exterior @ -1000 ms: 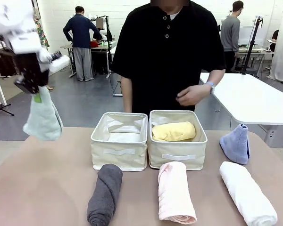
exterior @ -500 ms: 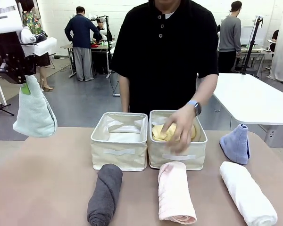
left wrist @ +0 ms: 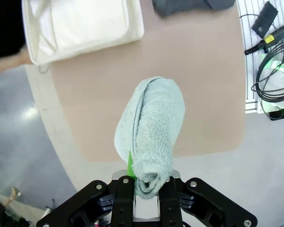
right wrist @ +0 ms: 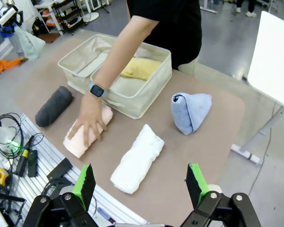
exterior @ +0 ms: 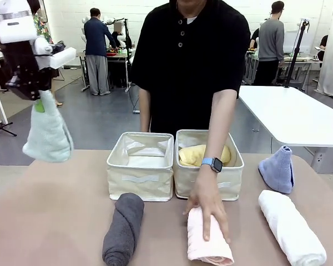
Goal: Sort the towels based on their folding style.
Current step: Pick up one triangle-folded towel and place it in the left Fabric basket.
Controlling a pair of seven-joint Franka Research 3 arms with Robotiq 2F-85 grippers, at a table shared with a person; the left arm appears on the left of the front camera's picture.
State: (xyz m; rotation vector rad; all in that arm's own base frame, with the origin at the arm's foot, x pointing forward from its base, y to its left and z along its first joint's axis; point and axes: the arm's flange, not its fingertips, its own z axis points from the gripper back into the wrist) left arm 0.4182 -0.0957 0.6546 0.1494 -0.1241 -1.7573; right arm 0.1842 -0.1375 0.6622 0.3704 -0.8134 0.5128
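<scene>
Front view puts the pale green towel [exterior: 48, 136] up in the air at the left end of the desk [exterior: 55, 221], pinched by its narrow tip in the left pincer [exterior: 40, 100], which is clenched on it; the cone hangs straight down from the jaws, long axis upright, wide base lowest; from the left wrist view the same towel [left wrist: 151, 123] drops away from that pincer [left wrist: 146, 182] over bare desk near the edge, with the left bin off towards one corner; so the left bin [exterior: 122, 185] lies down and to the robot's right of the load, well apart from it, and I'd judge the carry must run that way before any drop; the left arm is plainly the nearer one; no towel shows in that bin, while the right bin [exterior: 183, 183] beside it holds the yellow roll [exterior: 191, 155]; in front of the bins lie the dark grey roll [exterior: 124, 227] and the pink roll [exterior: 211, 252], the latter under the person's hand [exterior: 208, 208]; further right lies the white roll [exterior: 291, 227] and behind it stands the light blue cone [exterior: 277, 169]; by count, six towels, four rolls and two cones, and two bins; the right pincer [right wrist: 141, 184] hangs above the near edge, jaws spread wide, nothing in them.
</scene>
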